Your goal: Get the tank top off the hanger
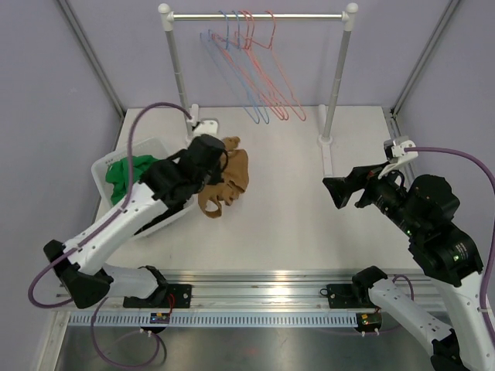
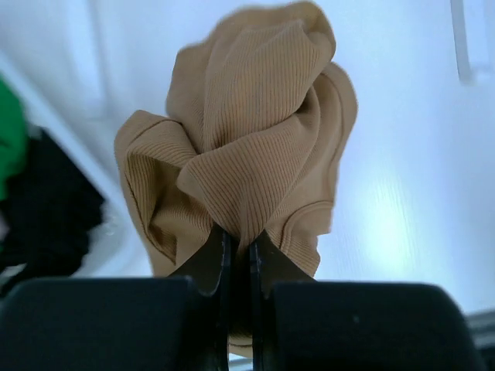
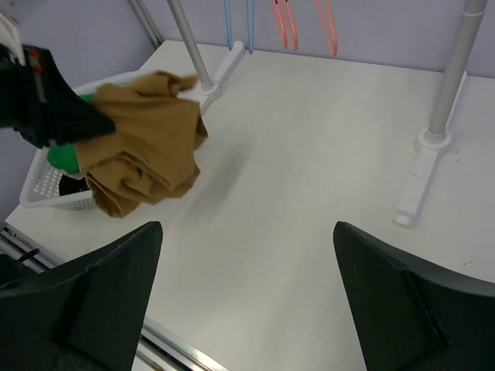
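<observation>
Closest to the lens, left gripper (image 2: 236,253): fingers pressed together on a fold of the ribbed tan tank top (image 2: 255,147), cloth bunched in a crumpled ball above the tips.

Far left in the overhead view, white basket (image 1: 103,166) near the table's left edge, with a green garment (image 1: 128,174) and a dark garment (image 2: 46,209) inside. Left arm stretched across the basket's near rim, wrist pointing right. Just right of the basket, tank top hanging crumpled from that gripper, well apart from the hangers, lower folds in the air, well above the table (image 1: 294,224).

Further back, centre: clothes rack (image 1: 259,15) on two white posts, blue and red wire hangers (image 1: 263,77) slung together on its rail.

Right side: right gripper (image 3: 246,232) spread wide, raised over bare tabletop, aimed left toward the tank top and well apart from it. Behind that gripper in its own view, rack's right post and flat foot.
</observation>
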`<state>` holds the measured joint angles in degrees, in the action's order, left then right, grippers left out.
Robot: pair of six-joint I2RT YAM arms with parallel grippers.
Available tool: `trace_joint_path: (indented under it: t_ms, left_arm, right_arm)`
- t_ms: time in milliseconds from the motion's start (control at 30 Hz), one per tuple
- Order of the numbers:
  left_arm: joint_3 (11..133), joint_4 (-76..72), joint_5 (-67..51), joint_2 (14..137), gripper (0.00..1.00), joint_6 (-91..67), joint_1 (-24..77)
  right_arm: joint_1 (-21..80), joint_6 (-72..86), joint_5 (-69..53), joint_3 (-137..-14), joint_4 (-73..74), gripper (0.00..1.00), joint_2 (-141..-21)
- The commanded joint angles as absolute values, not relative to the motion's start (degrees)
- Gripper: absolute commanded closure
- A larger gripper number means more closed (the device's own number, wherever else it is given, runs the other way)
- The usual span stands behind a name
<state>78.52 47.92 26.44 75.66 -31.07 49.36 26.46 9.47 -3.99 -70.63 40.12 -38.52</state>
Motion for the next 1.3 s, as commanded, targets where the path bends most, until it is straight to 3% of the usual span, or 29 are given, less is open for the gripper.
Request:
trace_joint_path:
  t_ms: [0,300,567,833,1000,1133,1167,1267]
  left_arm:
    - [84.63,56.5,31.11,71.47,1.0,-26.9,41.68]
    - [91.76,58.45,20.93,70.84,1.0,-17.23,11.92]
    - [82.73,53.62,12.14,81.55,1.0,-18.54,-7.17]
    - [78.67,53.27,1.16,107.46,1.0,-17.67,-8.97]
    - [77.7,52.29,1.93,106.36,1.0,-18.02,-8.35]
    - [80.15,53.79,5.44,98.37,0.71,-18.54,-8.35]
    - [80.5,54.05,5.62,94.87,0.58,-18.89,-8.35]
    - [82.09,54.76,5.36,89.31,0.32,-19.42,-8.0]
  right_arm:
    - [26.37,9.67,-3.52,-70.93,37.71,0.0,-38.06]
    - [26.37,9.76,-5.27,-70.4,36.3,0.01,-37.97]
    - [26.37,11.6,-8.79,-67.68,32.88,0.01,-39.2]
    - [26.37,13.44,-13.53,-65.92,30.06,0.0,-41.57]
    - [26.37,13.98,-14.41,-65.13,29.62,0.01,-39.64]
    - [26.37,12.22,-12.75,-67.58,32.69,0.0,-39.55]
    - [26.37,11.96,-11.87,-68.11,34.26,0.0,-39.81]
    - [26.37,11.69,-6.87,-70.21,36.99,0.0,-40.34]
